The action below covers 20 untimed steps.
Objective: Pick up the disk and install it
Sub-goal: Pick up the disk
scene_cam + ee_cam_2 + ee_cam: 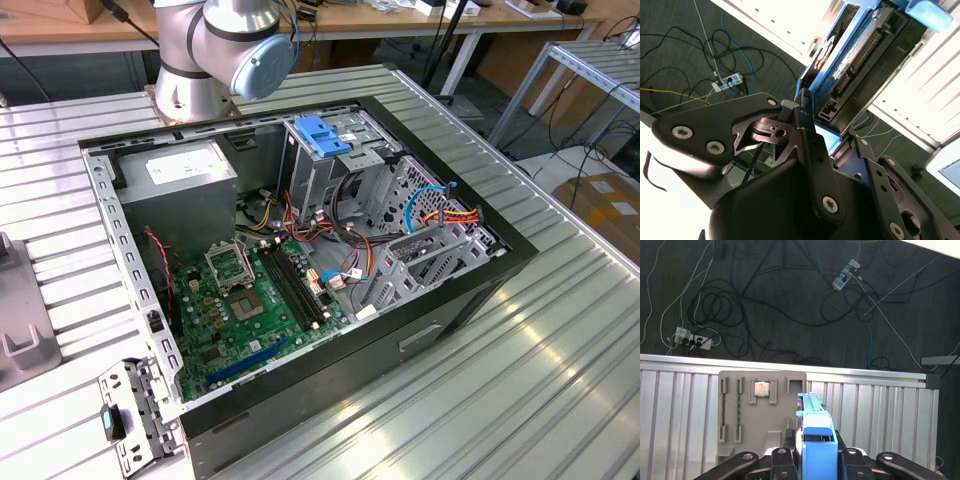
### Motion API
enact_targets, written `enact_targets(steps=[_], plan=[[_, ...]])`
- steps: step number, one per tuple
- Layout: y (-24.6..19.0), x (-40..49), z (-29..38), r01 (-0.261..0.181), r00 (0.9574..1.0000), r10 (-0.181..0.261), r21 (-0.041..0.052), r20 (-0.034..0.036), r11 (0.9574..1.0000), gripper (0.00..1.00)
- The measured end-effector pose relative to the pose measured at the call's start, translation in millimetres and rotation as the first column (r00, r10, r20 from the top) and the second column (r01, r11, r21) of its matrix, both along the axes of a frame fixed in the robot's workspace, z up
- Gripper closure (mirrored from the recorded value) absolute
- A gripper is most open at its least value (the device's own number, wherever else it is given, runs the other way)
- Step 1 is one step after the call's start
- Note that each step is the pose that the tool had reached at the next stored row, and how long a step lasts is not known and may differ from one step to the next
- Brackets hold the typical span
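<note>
Gripper [816,461] with one disk [812,415] between its two fingers [815,160].

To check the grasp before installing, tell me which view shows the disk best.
The second wrist view: the disk shows its connector end, metal body and blue carrier, clamped in the hand. The first wrist view shows it edge-on, mostly carrier.

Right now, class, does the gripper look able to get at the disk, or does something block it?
Very likely yes: in the first wrist view the disk already sits clamped between the fingers of the gripper, clear of the ribbed metal table, with nothing in between.
</note>
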<state>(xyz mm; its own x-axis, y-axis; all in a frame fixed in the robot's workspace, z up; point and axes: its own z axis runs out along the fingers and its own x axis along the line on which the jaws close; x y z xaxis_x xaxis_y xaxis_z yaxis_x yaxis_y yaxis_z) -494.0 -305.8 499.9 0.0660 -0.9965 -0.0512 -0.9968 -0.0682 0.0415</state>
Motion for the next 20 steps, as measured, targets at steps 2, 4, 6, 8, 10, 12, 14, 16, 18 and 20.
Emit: enact_targets(steps=[2,4,6,8,10,12,14,16,18,20], plan=[[-0.1,0.6,0.0,0.0,1.0,0.0,0.0,-0.0001,1.0,0.63],[-0.2,1.0,0.0,0.0,1.0,0.0,0.0,0.0,1.0,0.63],[-0.2,1.4,0.0,0.0,1.0,0.0,0.0,0.0,1.0,0.63],[-0.3,2.0,0.0,0.0,1.0,0.0,0.0,0.0,1.0,0.63],[-0.3,2.6,0.0,0.0,1.0,0.0,0.0,0.0,1.0,0.63],[-0.3,3.4,0.0,0.0,1.0,0.0,0.0,0.0,1.0,0.63],[-0.3,4.6,0.0,0.0,1.0,0.0,0.0,0.0,1.0,0.63],[-0.3,5.5,0.0,0.0,1.0,0.0,0.0,-0.0001,1.0,0.63],[-0.3,6.4,0.0,0.0,1.0,0.0,0.0,0.0,1.0,0.63],[-0.3,6.7,0.0,0.0,1.0,0.0,0.0,0.0,1.0,0.63]])
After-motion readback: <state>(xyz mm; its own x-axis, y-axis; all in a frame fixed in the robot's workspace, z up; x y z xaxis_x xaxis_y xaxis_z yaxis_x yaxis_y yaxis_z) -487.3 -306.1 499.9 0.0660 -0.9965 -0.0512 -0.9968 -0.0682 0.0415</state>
